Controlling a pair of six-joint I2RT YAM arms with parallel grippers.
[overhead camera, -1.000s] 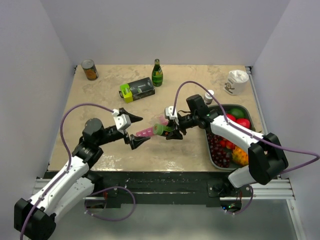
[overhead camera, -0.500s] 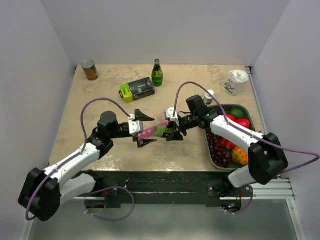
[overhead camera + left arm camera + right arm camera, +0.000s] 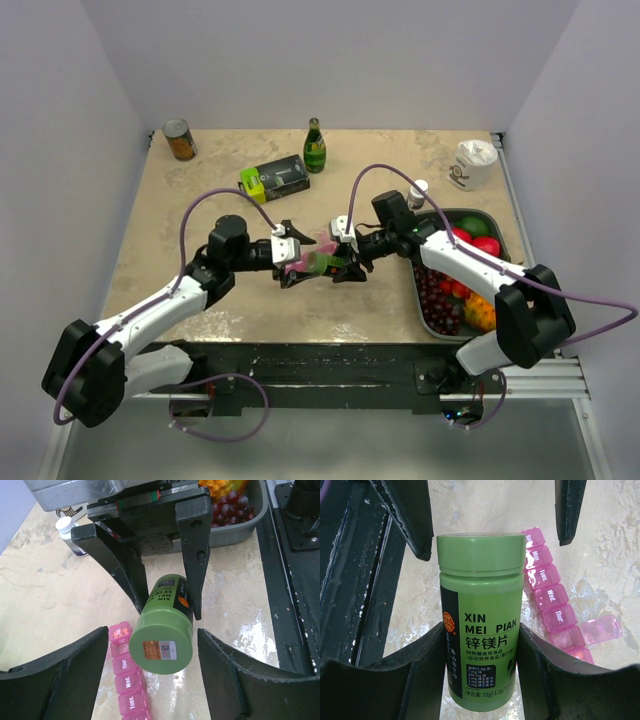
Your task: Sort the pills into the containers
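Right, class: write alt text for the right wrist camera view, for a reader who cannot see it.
A green pill bottle labelled XIN MEI PIAN fills the centre, gripped low down by the right hand. The left hand is open around its cap without touching, and a pink pill organiser lies on the marbled table to the right, one lid open.

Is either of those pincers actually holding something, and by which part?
The right pincer clamps the green pill bottle by its lower, labelled body. The left pincer straddles the cap, not gripping it.
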